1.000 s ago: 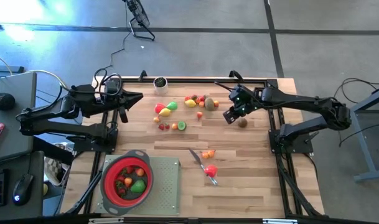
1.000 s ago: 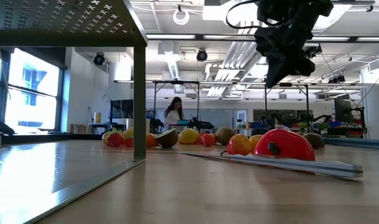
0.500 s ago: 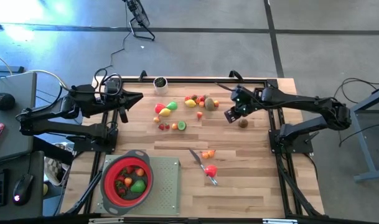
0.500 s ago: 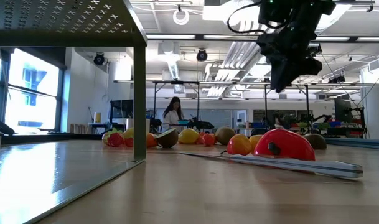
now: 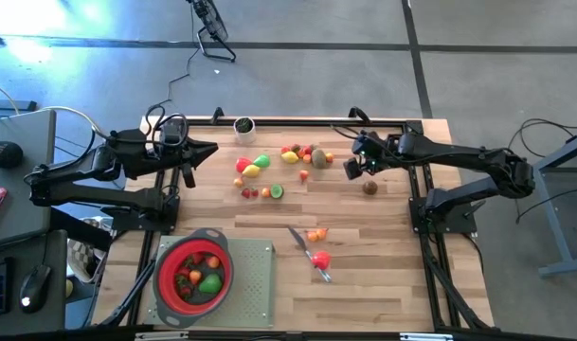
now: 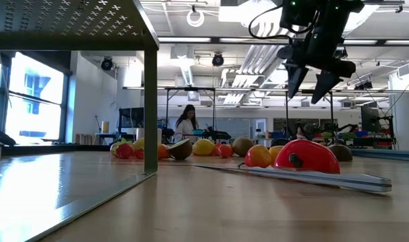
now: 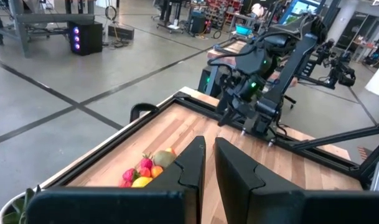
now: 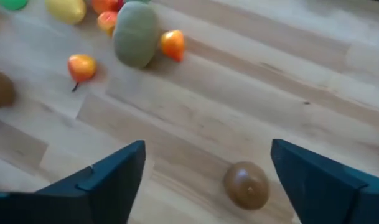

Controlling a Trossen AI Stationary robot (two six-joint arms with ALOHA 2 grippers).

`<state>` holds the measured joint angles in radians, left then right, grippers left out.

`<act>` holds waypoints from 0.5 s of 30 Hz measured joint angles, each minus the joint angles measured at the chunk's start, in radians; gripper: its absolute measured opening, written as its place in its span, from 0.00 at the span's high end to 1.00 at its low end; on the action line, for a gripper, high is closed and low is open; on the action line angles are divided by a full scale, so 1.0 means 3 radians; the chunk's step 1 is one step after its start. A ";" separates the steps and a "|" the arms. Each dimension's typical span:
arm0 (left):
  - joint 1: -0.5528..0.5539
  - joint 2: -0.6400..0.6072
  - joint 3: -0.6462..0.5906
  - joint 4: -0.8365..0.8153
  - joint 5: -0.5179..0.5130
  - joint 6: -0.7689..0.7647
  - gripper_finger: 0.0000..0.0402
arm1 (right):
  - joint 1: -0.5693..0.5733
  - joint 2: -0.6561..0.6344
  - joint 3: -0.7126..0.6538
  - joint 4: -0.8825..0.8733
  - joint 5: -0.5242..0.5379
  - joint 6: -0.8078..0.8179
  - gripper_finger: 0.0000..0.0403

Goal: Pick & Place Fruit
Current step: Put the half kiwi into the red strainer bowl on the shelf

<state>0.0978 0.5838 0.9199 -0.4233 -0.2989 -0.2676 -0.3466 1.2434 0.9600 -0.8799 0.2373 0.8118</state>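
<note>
Small toy fruits lie on the wooden table: a red, yellow and green group (image 5: 253, 167), a mixed group (image 5: 303, 154) at the far middle, and a brown fruit (image 5: 369, 188) lying alone. My right gripper (image 5: 351, 169) hangs open above the table, pointing steeply down, just left of the brown fruit (image 8: 246, 184), which shows below the gap between its fingers (image 8: 114, 177). In the low view my right gripper (image 6: 305, 94) stands well above the fruits. My left gripper (image 5: 205, 149) is shut and level, raised over the far left of the table.
A red strainer (image 5: 193, 273) holding a few fruits stands on a grey perforated board (image 5: 256, 280) at the near left. A slim knife (image 5: 305, 248) lies beside an orange fruit (image 5: 315, 234) and a red fruit (image 5: 319, 259). A small pot (image 5: 243, 125) is at the far edge.
My right gripper has opened wide from shut, while its wrist rolled and tipped. It has shifted a little to the right and toward the far side above the table. No fruit has moved.
</note>
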 joint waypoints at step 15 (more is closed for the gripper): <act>0.0000 0.0000 0.0000 0.0005 0.0000 0.0000 0.92 | -0.0017 0.0018 -0.0407 -0.0036 -0.0473 0.0470 0.09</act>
<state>0.0978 0.5838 0.9199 -0.4217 -0.2989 -0.2676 -0.3515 1.2488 0.8378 -0.8908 0.0955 0.9527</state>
